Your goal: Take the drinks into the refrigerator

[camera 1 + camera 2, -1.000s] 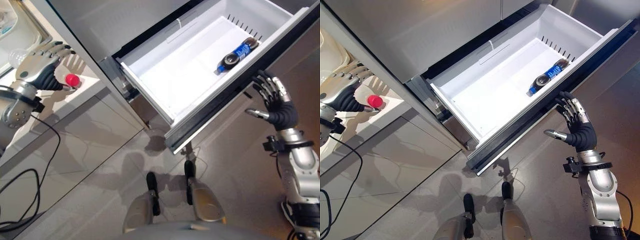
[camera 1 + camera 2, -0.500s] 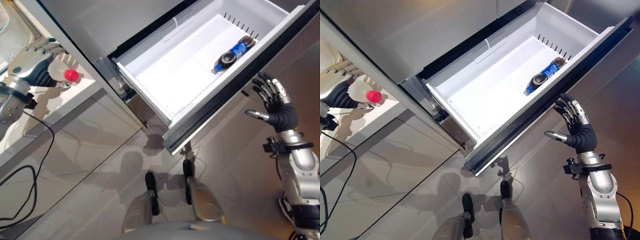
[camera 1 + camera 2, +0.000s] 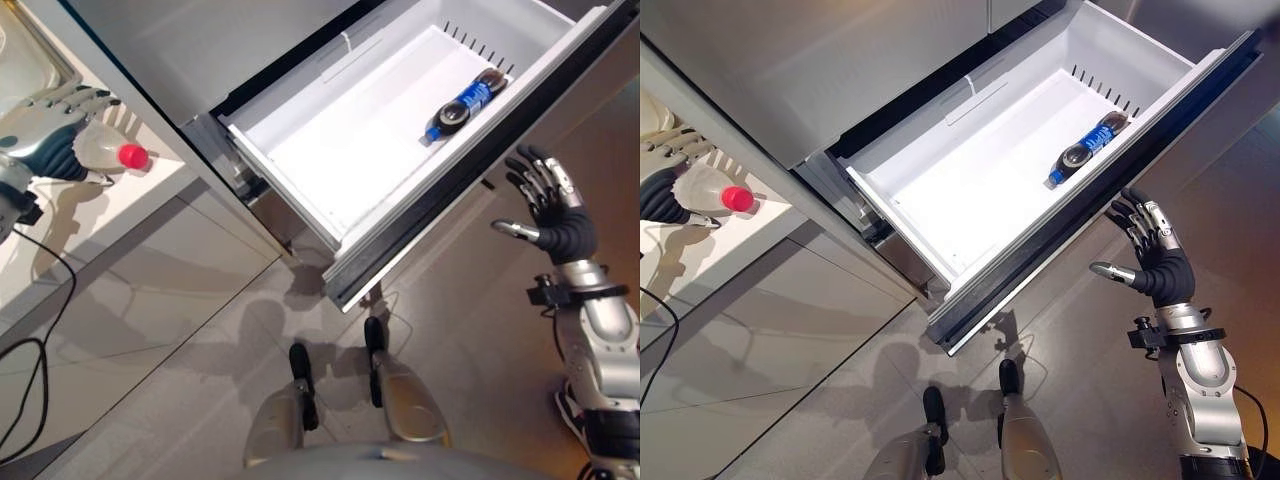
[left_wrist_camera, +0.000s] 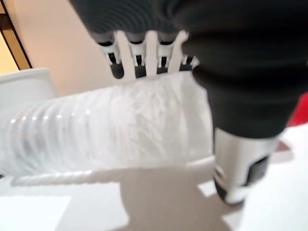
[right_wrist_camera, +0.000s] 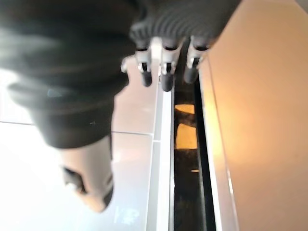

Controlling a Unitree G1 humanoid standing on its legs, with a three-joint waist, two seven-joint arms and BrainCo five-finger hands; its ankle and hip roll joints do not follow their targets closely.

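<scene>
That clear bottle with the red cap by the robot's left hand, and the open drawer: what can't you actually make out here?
- Clear bottle: the left hand covers its base in the eye views; whether it holds liquid is unclear.
- Red cap: blurred at the edge in the left wrist view.
- Dark bottle in the drawer: too small to read.
- Drawer front: blurred in the right wrist view, past the right hand.

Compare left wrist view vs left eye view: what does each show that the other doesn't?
Left wrist view alone: the clear bottle's ribbed wall up close, with the left hand's fingers and thumb open beside it.

Left eye view alone: the open white refrigerator drawer, a blue-labelled bottle lying in it, and the right hand open beside the drawer front.

Both: the left hand open beside the red-capped bottle on the counter.
</scene>
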